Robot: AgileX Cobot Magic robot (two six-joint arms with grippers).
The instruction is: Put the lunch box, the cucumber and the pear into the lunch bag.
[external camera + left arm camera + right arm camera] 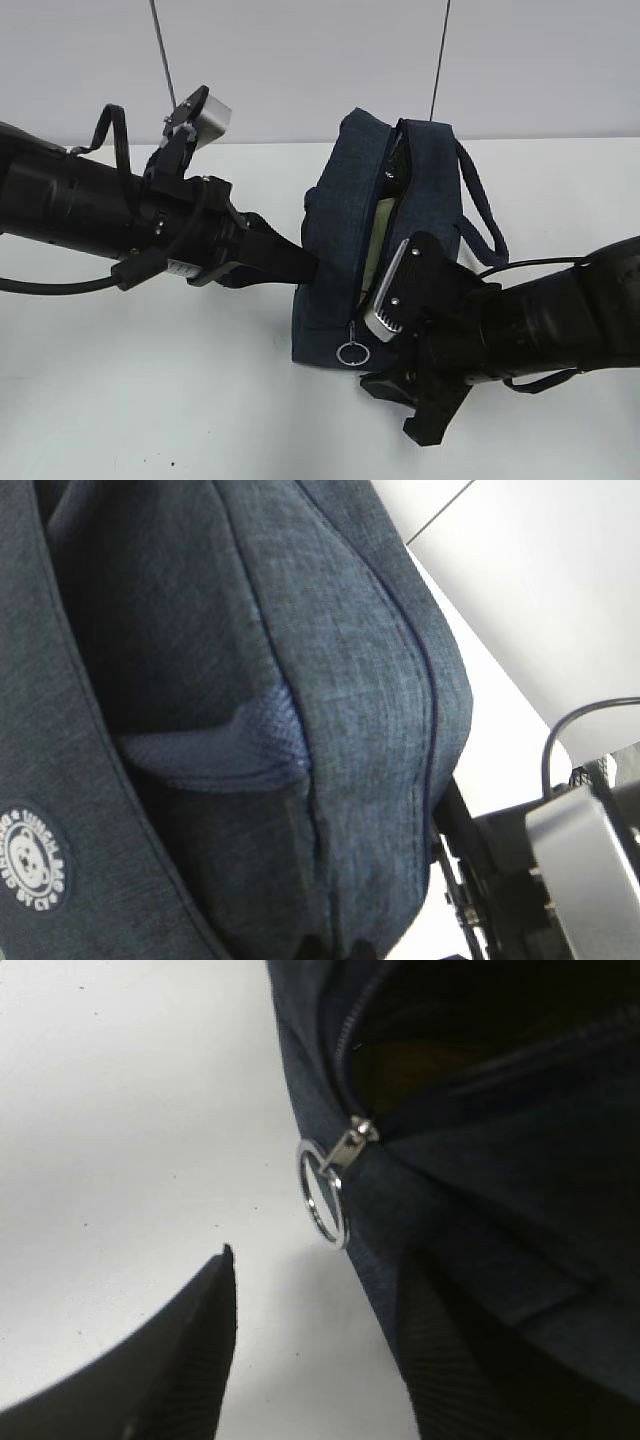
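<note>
Right gripper [310,1360]: jaws parted, nothing between them, one dark ribbed finger [180,1360] over the white table [120,1110], the other against the near face of the lunch bag [480,1210], just below the metal ring pull [322,1192] hanging from the zipper end. Left gripper [305,265]: fingertips hidden at the bag's left side, pressed against the fabric, closed; grasp on the cloth not discernible. Lunch bag [345,220]: dark navy, upright at table centre between both arms, zipper open along the top and near end, pale green of the lunch box [372,255] visible through the gap. Round white logo [30,858] on the bag's side panel. Looped handle [478,215] hanging at the bag's right. Cucumber and pear not distinguishable
</note>
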